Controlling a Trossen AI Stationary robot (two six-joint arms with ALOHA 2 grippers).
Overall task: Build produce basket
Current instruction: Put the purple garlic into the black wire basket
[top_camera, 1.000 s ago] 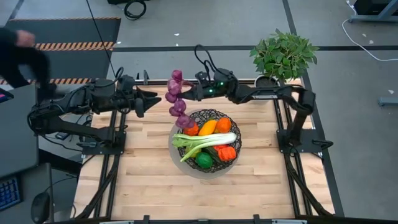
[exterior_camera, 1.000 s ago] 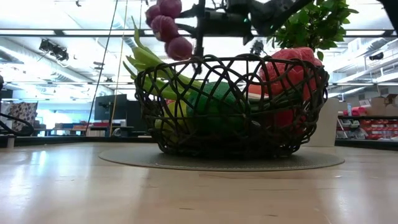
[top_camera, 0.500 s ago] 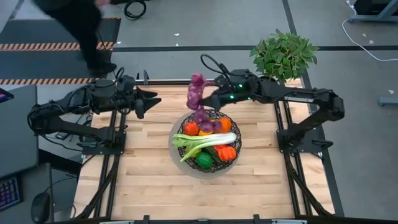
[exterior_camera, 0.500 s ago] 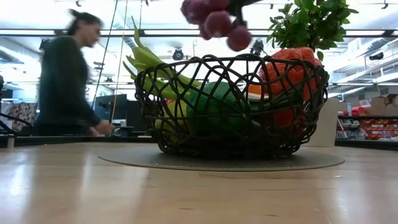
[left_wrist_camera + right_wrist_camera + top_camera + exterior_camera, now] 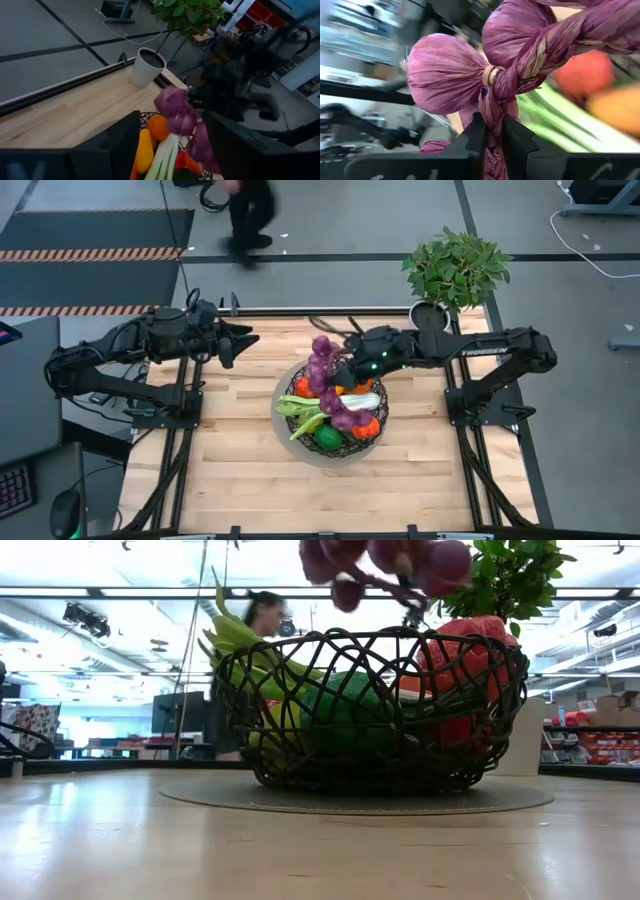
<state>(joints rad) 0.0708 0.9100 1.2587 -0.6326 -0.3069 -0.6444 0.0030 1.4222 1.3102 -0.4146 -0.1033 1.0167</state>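
The dark wire basket stands mid-table on a pale round base. It holds a leek, an orange pepper, a red pepper and a green one. A purple bunch of bulbs on a braided strand hangs over the basket, above its rim in the low view. My right gripper is shut on it. My left gripper waits open at the table's far left, pointing at the basket. My right gripper pinches the bunch's braided strand between its two fingers, just below a tied-on bulb. It comes from the table's right side, slanting down. The bunch hangs clear over the basket, its bulbs strung out across the produce.
A leafy plant in a white pot stands at the table's far right corner. A person walks on the floor beyond the far edge. Bare wooden tabletop lies near and left of the basket.
My right gripper has carried the purple bunch from beyond the basket's far left rim toward the table's near edge and right, to over the basket, tipping more downward. The bunch swung along, still clear. A person has walked past behind the table.
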